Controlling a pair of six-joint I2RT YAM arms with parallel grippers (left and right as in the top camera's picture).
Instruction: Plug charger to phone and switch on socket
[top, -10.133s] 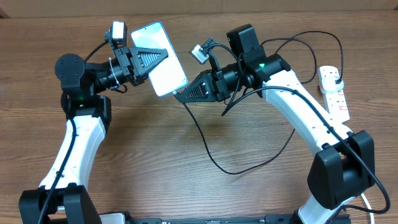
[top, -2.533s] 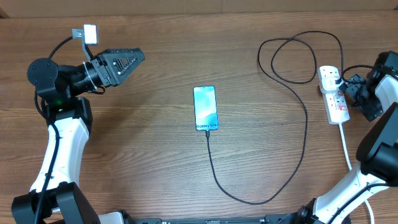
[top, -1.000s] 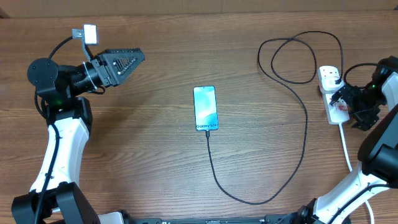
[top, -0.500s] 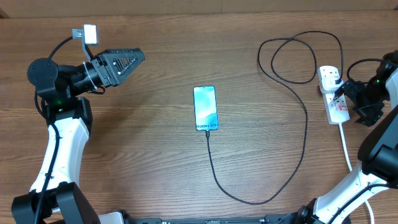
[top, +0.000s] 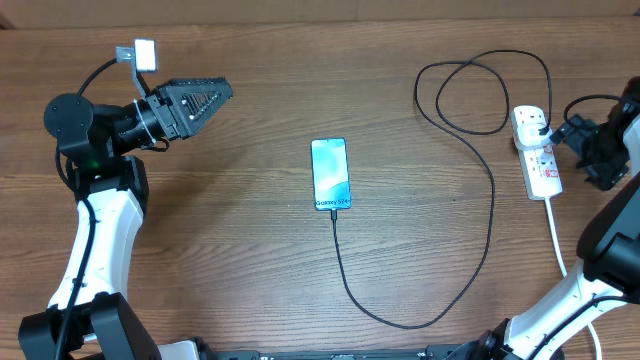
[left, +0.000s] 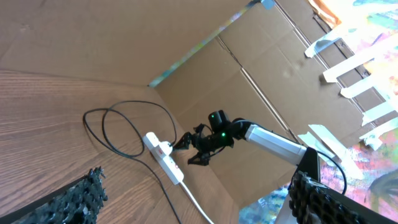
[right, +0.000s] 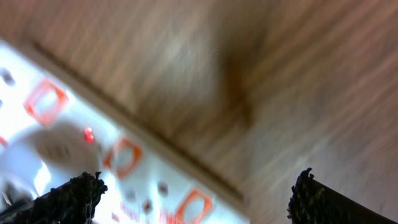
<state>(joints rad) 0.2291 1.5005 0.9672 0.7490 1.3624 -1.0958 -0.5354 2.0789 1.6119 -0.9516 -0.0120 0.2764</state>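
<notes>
Wooden worktop (top: 250, 260) from overhead: the phone (top: 331, 174) lies screen-up at centre with the charger (top: 490, 200) tip at its near edge, the cable looping right to the socket (top: 537, 152). Just beside that hangs the right hand (top: 590, 150), with the left hand (top: 222, 95) far left; a careless sweep could snag the cable and pull the tip out. Left wrist view: that hand gapes wide, empty. Right wrist view, blurred: wide, empty, over the socket, white with red markings

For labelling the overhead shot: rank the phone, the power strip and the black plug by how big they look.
1. phone and power strip: too alike to rank; the strip is longer, the phone wider.
2. black plug: clearly smallest.
</notes>
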